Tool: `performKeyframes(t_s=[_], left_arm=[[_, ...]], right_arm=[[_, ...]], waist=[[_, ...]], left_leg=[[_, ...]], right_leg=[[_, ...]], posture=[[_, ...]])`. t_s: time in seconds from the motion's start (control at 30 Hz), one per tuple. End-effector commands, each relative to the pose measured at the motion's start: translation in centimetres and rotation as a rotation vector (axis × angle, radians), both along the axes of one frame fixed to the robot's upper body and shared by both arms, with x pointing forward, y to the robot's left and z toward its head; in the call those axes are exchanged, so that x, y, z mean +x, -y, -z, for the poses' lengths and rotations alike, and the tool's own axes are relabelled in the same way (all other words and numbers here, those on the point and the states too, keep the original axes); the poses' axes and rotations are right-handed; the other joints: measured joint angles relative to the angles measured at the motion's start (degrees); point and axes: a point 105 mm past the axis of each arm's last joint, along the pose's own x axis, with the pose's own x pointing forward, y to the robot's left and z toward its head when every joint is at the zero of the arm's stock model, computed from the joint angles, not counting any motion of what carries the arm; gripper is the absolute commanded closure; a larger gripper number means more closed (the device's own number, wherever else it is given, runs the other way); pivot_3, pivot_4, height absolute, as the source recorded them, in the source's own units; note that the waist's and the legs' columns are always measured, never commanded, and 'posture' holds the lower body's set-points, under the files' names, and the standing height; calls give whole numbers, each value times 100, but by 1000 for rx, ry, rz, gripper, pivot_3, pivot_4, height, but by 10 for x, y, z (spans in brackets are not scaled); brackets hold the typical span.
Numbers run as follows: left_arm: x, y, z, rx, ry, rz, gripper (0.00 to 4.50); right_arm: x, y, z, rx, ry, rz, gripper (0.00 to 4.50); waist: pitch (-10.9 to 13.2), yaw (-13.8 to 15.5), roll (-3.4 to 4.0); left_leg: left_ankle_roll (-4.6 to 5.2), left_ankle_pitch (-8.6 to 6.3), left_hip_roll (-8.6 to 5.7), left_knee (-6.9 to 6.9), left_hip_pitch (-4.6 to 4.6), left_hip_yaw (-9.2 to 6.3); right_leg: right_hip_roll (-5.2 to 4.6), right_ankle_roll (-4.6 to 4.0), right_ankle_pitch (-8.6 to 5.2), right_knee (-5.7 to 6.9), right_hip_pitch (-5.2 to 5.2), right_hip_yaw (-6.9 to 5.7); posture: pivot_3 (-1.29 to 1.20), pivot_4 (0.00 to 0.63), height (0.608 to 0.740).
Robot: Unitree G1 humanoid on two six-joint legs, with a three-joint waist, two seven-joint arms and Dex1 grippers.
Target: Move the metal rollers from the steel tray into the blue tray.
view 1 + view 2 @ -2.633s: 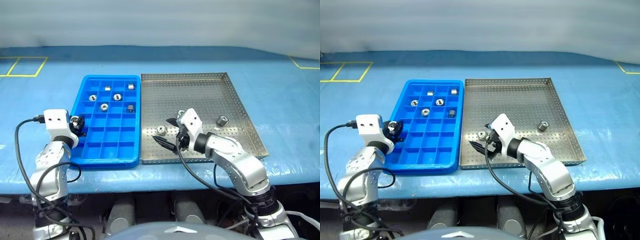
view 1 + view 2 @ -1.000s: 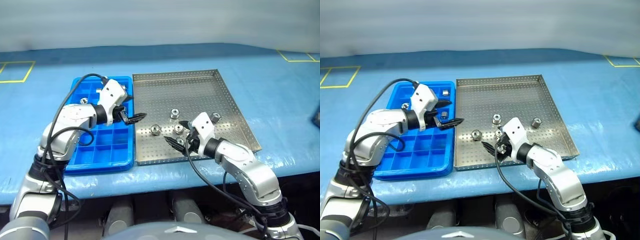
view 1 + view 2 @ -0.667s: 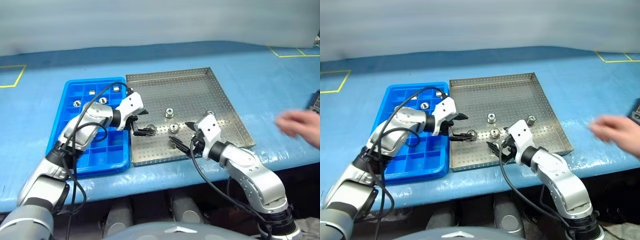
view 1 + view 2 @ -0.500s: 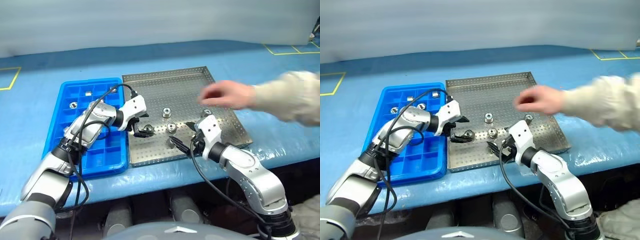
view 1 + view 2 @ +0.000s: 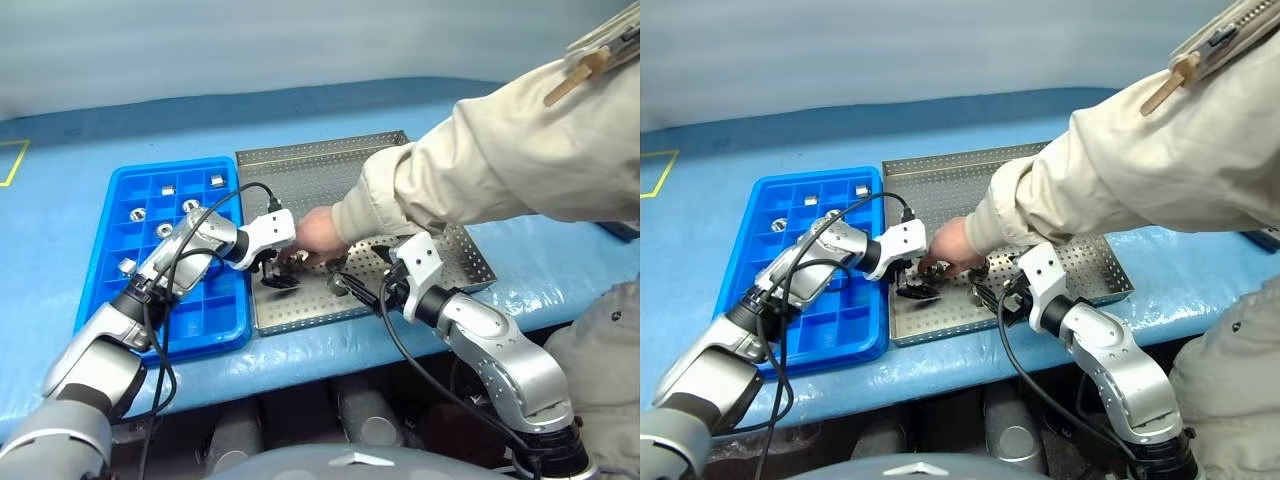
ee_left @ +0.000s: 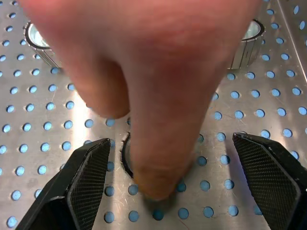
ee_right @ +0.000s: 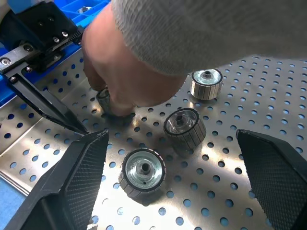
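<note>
On the left of the blue-covered surface [image 5: 60, 200] sits the blue tray [image 5: 110, 300], with several metal rollers [image 5: 160, 189] already dropped into its far compartments. Beside it, touching along one long edge, lies the steel tray [image 5: 300, 165].

The left gripper [image 5: 278, 276] has swung over from the blue tray and come down onto the near part of the steel tray. Its jaws stand wide apart and hold nothing. In the left wrist view, the fingers [image 6: 86, 182] bracket a roller on the perforated floor.

The big change is a person's hand [image 5: 315, 228], which a second ago was nowhere over the trays and half a second ago was only reaching across the far side. It now rests right between the left jaws, with one fingertip [image 6: 158, 177] pressed down on that same roller [image 6: 125, 155], hiding most of it. A pale sleeve [image 5: 480, 150] crosses the steel tray from the right.

That probably stalls the pick: closing now would pinch the finger, so the left arm likely has to wait or choose another roller.

Further right, the right gripper [image 7: 163, 191] has shifted rightward over the steel tray, jaws spread and empty. Three loose rollers [image 7: 142, 171] lie on the tray just ahead of it, so work remains.
</note>
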Motion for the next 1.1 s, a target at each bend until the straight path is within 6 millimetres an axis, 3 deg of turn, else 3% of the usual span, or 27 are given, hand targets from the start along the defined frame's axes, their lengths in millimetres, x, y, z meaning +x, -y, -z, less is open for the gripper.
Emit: performKeyframes(t_s=[0.03,1.1], left_arm=[[2,-1,-7,-4,38,1,49],[0,-6,-9,-18,41,-24,49]], right_arm=[[0,-2,-14,19,57,-14,0],[4,-7,-16,9,67,-50,0]], waist=[[0,-1,0],[0,-5,1]], left_leg=[[0,0,0,0,0,0],[1,0,2,0,4,1]], right_leg=[[0,0,0,0,0,0],[3,2,1,6,0,3]], posture=[[-221,150,740],[-203,150,740]])
